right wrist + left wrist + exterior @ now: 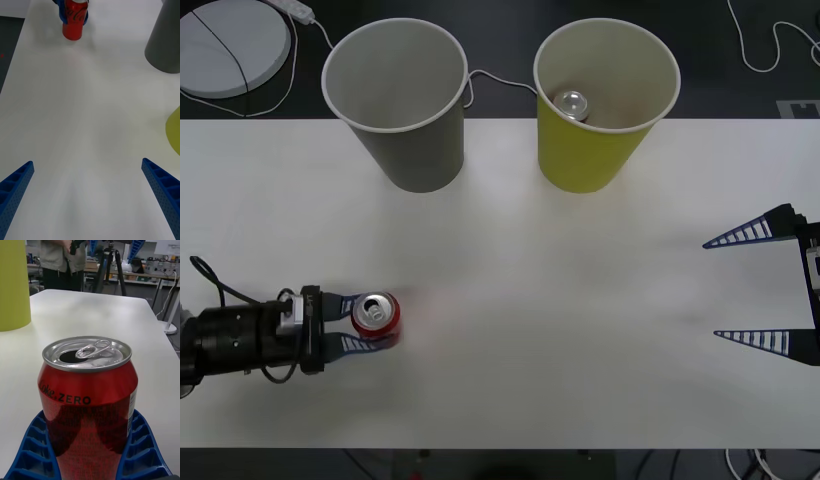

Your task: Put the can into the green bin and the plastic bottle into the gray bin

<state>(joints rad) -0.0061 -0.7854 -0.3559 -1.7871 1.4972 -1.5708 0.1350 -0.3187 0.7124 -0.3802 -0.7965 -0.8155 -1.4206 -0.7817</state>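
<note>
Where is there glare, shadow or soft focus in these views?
Front view: the white table is bright and washed out, and the can casts a faint reddish tint beside it. Left wrist view: the can's silver top glints, and the room behind is soft. Right wrist view: even light, faint shadows.

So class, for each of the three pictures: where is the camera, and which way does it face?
Front: above the arms, looking down at the table; left gripper around the can, right gripper open.
Right wrist: low over the table toward the can; own fingers.
Left wrist: behind the can.
All share the can.
</note>
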